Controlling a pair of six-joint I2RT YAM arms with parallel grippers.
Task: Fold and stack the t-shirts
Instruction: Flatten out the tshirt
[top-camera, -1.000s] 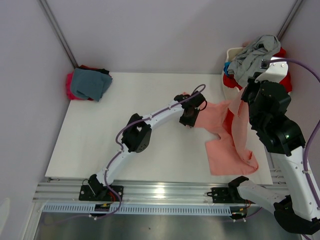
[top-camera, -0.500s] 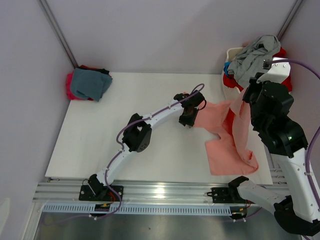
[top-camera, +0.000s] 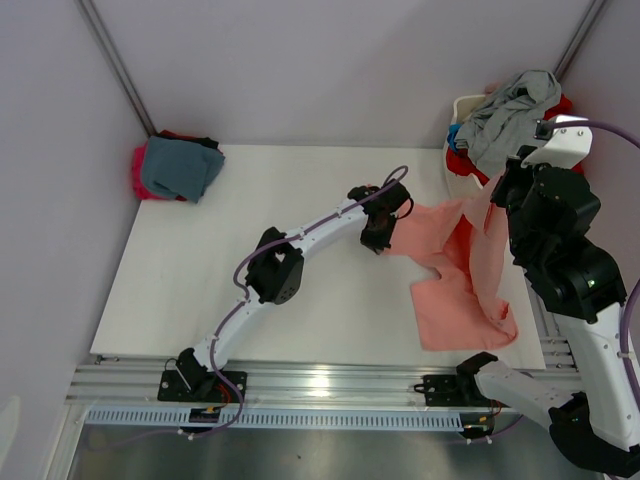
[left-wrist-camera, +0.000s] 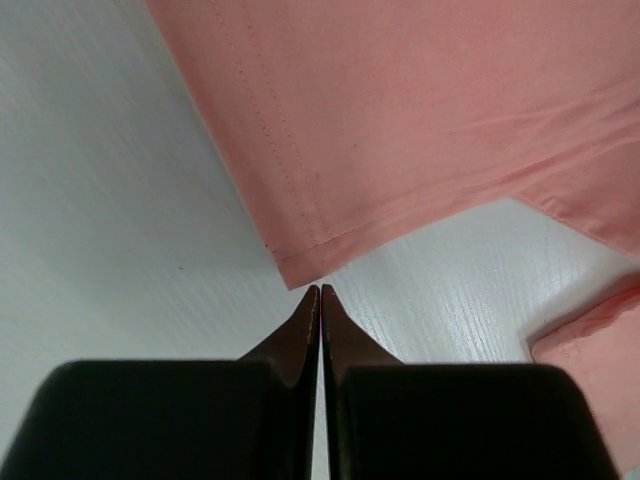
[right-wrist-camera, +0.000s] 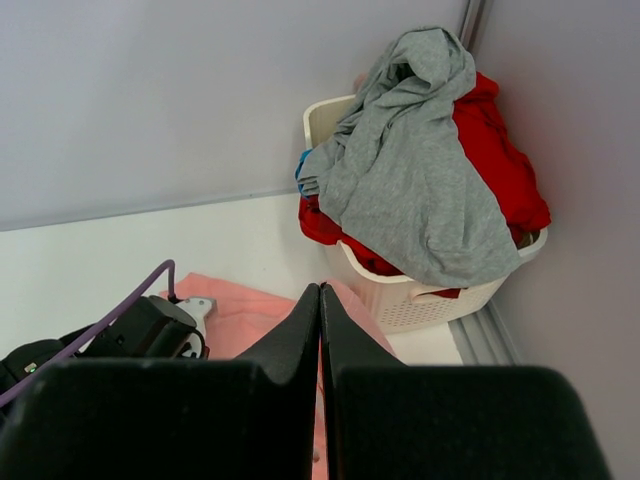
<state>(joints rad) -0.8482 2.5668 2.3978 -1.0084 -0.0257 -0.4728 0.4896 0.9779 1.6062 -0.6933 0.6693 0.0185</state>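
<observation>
Risk: lopsided drag | your left gripper (left-wrist-camera: 320, 295) is sitting shut, empty, beside shirt (left-wrist-camera: 420, 110) hem | right gripper (right-wrist-camera: 320, 292) is pinching shirt

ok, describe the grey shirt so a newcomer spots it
Go to the far right corner of the table, where a white slotted basket stands. The grey shirt is draped over its top, covering red cloth. It is the only grey piece there.

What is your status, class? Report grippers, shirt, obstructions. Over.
Left gripper shut at pink shirt hem corner, pinch unclear. Right gripper shut on it, one side lifted. Basket close by right gripper.
</observation>
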